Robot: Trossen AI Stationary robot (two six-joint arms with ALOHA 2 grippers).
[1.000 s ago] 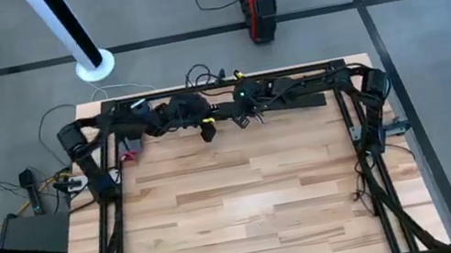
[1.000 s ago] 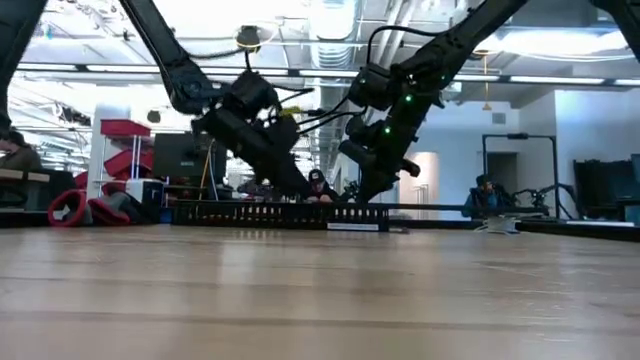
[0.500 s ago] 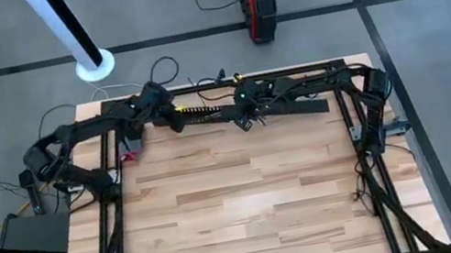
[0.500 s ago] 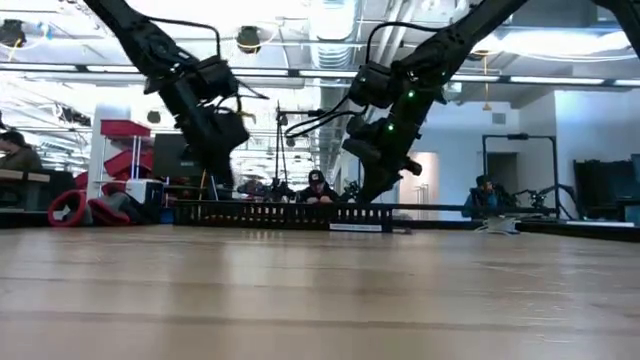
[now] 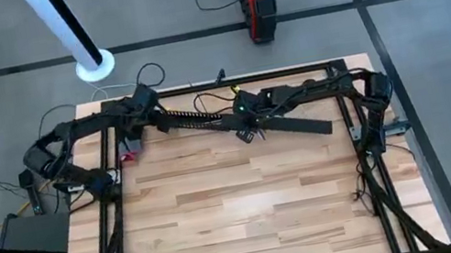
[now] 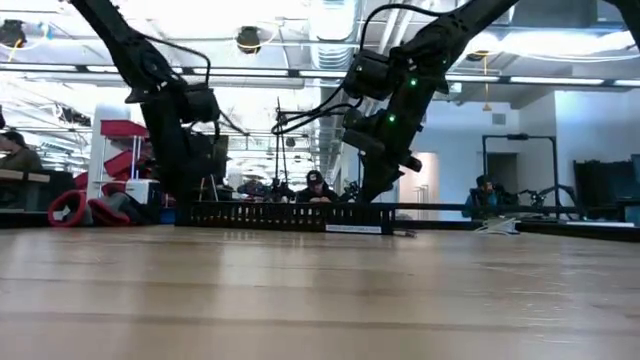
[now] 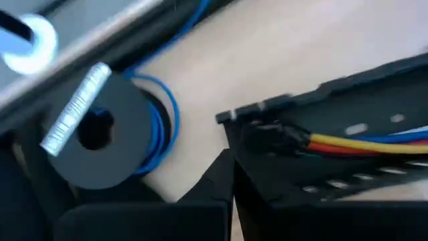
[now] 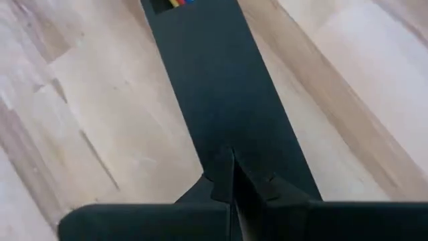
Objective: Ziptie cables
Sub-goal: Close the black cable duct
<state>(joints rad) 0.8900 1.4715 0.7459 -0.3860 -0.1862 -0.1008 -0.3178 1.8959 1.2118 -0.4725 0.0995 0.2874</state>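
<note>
Left gripper (image 5: 153,121) closed, wooden table (image 5: 240,208)

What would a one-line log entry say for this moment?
left gripper: at slotted channel end | right gripper: over channel's flat lid | cables: in channel, untied

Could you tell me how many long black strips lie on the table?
1: a slotted channel by the left gripper, with a flat lid on it by the right gripper.

Two dark jointed arms, looped black cabling, small green lights on the right arm.
</note>
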